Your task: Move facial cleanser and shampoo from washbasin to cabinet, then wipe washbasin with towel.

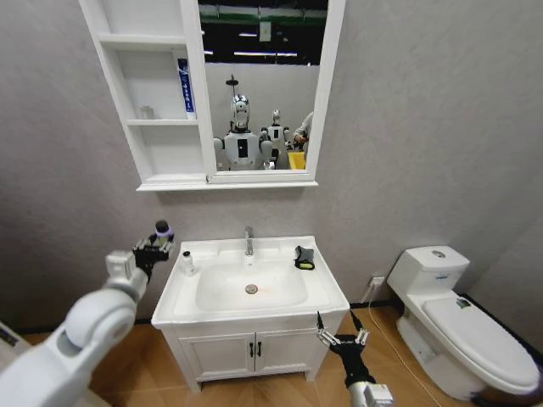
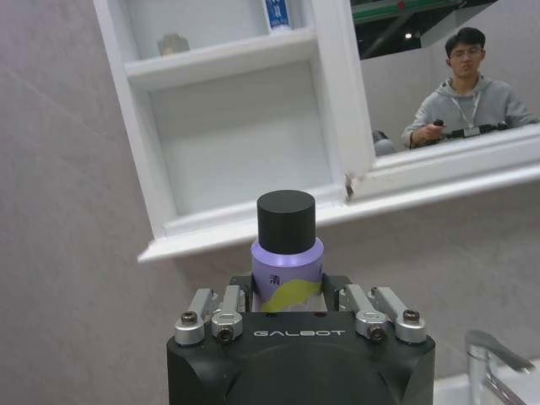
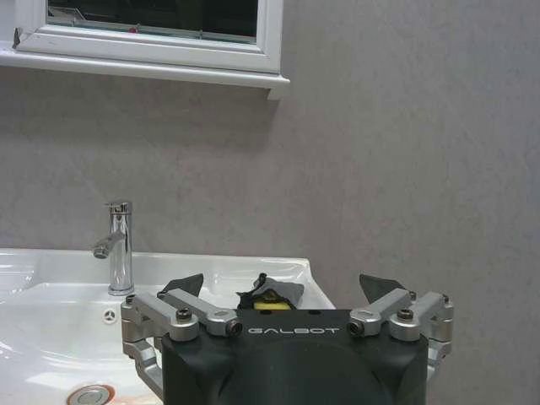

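My left gripper (image 1: 154, 248) is shut on a purple bottle with a black cap (image 1: 162, 231), likely the shampoo (image 2: 287, 249), and holds it upright in the air left of the washbasin (image 1: 327, 292) and below the cabinet (image 1: 170, 182). In the left wrist view the open shelves (image 2: 236, 139) rise just behind the bottle. A blue and white tube (image 1: 185, 86) stands on a middle shelf. The black and yellow towel (image 1: 305, 258) lies on the basin's right rim. My right gripper (image 1: 342, 337) hangs open low at the vanity's front right corner, facing the towel (image 3: 270, 294).
A small white item (image 1: 187, 263) sits on the basin's left rim near the held bottle. The chrome faucet (image 1: 249, 240) stands at the back centre. A white toilet (image 1: 462, 326) is at the right. A small grey object (image 2: 173, 42) rests on an upper shelf.
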Robot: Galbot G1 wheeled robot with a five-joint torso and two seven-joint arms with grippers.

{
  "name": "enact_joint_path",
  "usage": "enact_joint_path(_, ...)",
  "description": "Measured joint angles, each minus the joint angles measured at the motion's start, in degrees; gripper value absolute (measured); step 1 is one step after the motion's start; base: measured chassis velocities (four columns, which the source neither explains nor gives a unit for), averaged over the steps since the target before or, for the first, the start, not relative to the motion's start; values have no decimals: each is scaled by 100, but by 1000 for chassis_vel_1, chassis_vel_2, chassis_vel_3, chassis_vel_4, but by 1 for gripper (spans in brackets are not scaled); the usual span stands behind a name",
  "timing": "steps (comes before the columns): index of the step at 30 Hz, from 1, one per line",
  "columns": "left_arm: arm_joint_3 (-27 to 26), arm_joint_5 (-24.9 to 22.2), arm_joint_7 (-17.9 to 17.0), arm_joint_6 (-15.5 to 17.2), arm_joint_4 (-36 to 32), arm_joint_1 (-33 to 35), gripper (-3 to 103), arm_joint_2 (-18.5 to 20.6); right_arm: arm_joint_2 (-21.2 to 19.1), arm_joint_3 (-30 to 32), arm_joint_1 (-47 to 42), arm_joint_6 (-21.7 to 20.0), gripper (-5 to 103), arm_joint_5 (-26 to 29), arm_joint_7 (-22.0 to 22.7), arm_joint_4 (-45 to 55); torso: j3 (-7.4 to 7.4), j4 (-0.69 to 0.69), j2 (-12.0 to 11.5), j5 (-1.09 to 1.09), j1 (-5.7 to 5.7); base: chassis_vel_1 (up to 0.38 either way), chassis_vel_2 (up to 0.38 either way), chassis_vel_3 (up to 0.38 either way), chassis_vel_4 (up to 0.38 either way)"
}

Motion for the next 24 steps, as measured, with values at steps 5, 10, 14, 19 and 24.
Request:
enact_joint_path(5,1216,-1038,-213,356,874,-2356,43,333,-17,59,-10,43,100,21,14,32,0,1,0,0,1,0,0,0,0)
enact_joint_path(10,2494,-1551,-404,607,1750,-4281,43,56,-30,77,-9,48,100,31,24,60,0,0,0,2,0,0,0,0,0)
enact_joint_path(14,3190,-1723,-523,755,2719,-5429,43,-469,-33,105,-12,48,100,42,33,94,1,-1,-1,4,1,0,0,0,0)
enact_joint_path(19,4011,-1404,-490,791,4019,-6291,43,-1196,-44,176,-41,76,100,78,48,109,1,0,-1,3,1,0,0,0,0)
enact_joint_path(24,4423,-901,-269,790,5045,-6647,43,-1829,-49,237,-33,87,100,135,75,115,1,-1,-1,4,1,0,0,0,0)
